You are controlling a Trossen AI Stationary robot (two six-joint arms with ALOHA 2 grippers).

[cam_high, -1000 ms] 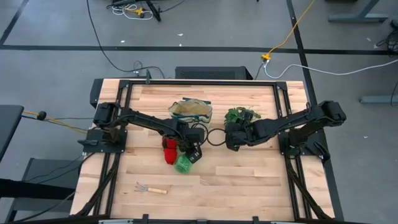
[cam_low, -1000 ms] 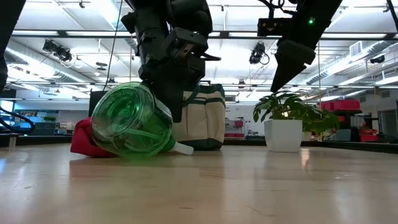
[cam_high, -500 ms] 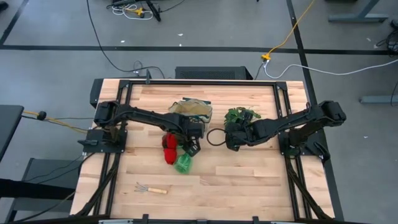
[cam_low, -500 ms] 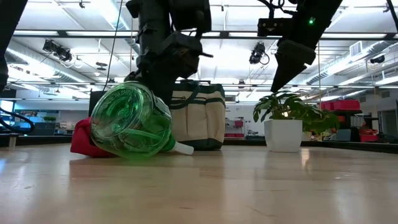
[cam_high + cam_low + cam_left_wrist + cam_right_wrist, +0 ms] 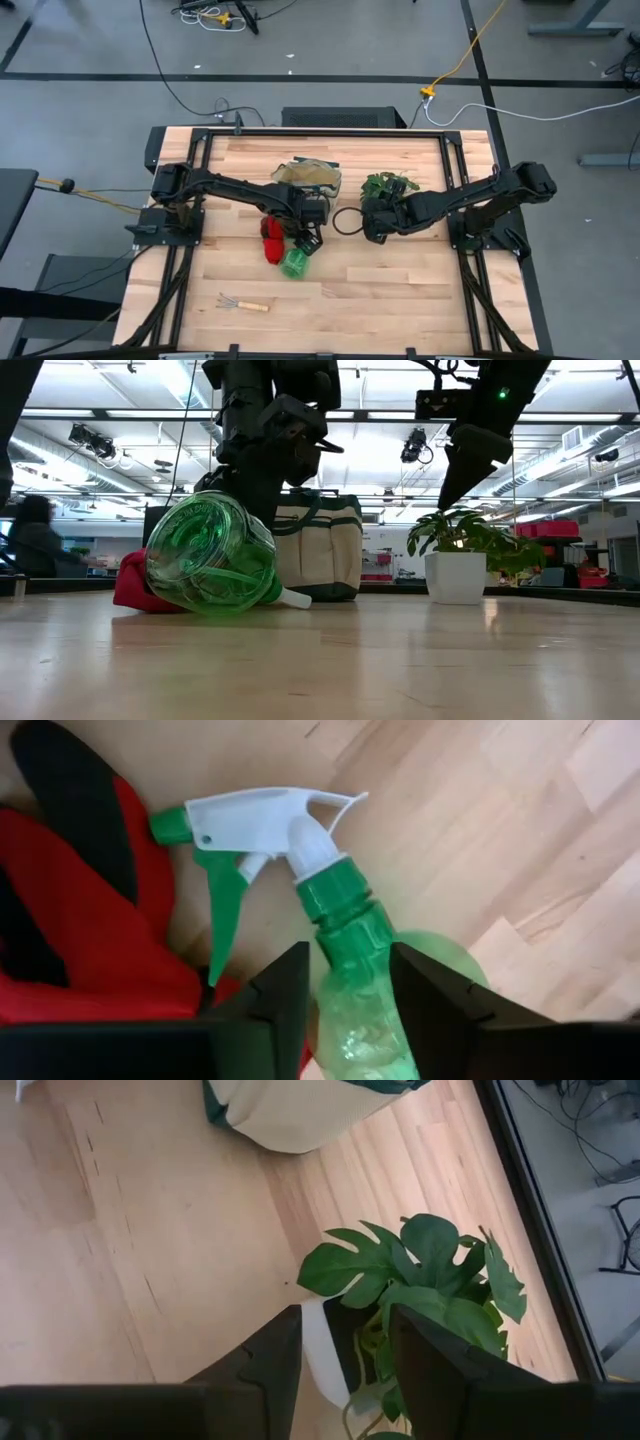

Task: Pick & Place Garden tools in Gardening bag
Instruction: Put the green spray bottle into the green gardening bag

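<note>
Above spray bottle (image 5: 350,960) neck, left gripper (image 5: 345,982) spread, straddling it; right gripper (image 5: 345,1342) spread over potted plant (image 5: 420,1295).

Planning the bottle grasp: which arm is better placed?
Left. The left gripper is open and straddles the bottle neck. The right gripper hangs over the plant, away from it.

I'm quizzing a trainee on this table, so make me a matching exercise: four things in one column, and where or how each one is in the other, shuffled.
Things:
1. spray bottle
2. gloves
3. rake
4. bag

Places or states:
A. alone near the table's front edge
B. at the table's back, beside the plant
C. lying on its side, between the left gripper's open fingers
D. red heap touching the bottle

Pairs: 1-C, 2-D, 3-A, 4-B
</note>
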